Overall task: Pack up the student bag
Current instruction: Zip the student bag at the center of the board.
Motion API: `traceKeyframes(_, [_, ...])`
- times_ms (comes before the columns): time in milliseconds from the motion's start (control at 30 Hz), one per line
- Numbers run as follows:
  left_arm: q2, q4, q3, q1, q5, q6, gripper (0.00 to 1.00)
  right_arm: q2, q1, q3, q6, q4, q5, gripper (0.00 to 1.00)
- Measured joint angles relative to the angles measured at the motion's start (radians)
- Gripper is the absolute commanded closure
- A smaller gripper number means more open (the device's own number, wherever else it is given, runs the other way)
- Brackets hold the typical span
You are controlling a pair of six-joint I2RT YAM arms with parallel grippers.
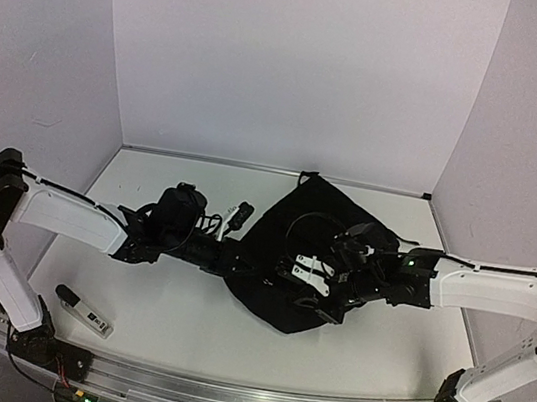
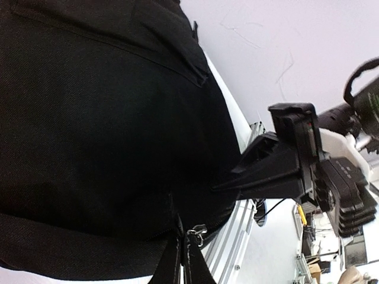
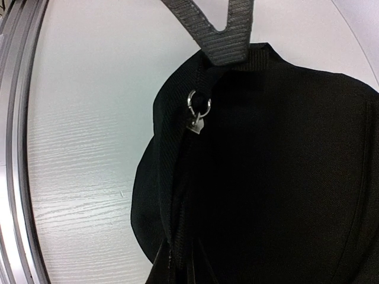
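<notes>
While the student bag (image 1: 291, 220) lies slumped on the tabletop (image 1: 181, 314) a little right of centre, its black fabric hides whatever is inside. Its left edge, just beside a metal zip pull (image 2: 196, 233), is pinched in the clenched left hand (image 2: 185, 260), and the right hand (image 3: 177, 266) is clamped on the zip seam. A small black-and-white object (image 1: 83, 309) lies well apart, front left.

I have the backpack (image 1: 290, 227) lying slumped in the middle of the white worktop (image 1: 171, 313), its loop toward the far side. The left fingers (image 1: 242, 262) are closed at its left edge. The right fingers (image 1: 299, 270), also closed, sit over the fabric near the bag's middle. A small black-and-white object (image 1: 83, 310) lies near left, well apart from the bag.
</notes>
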State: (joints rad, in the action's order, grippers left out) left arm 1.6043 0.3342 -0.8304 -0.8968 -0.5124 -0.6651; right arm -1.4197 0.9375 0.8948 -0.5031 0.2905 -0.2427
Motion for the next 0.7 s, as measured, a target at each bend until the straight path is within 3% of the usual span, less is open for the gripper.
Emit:
traceKeyframes(167, [-0.091,0.014,0.064,-0.002,0.005,0.042,0.46,-0.001,-0.003,0.013,-0.012,0.066,-0.001,1.0])
traceKeyframes(233, [-0.134,0.001,0.077,-0.001,0.037,0.039,0.35,-0.002,-0.005,0.014,-0.029,0.092,-0.001,1.0])
traceKeyframes(467, [-0.159,-0.09,0.053,-0.001,0.155,-0.016,0.27,-0.002,-0.005,0.026,-0.108,0.144,0.006,1.0])
traceKeyframes(700, [0.018,-0.241,-0.156,-0.01,0.156,-0.04,0.3,-0.004,0.002,0.027,-0.178,0.16,0.034,1.0])
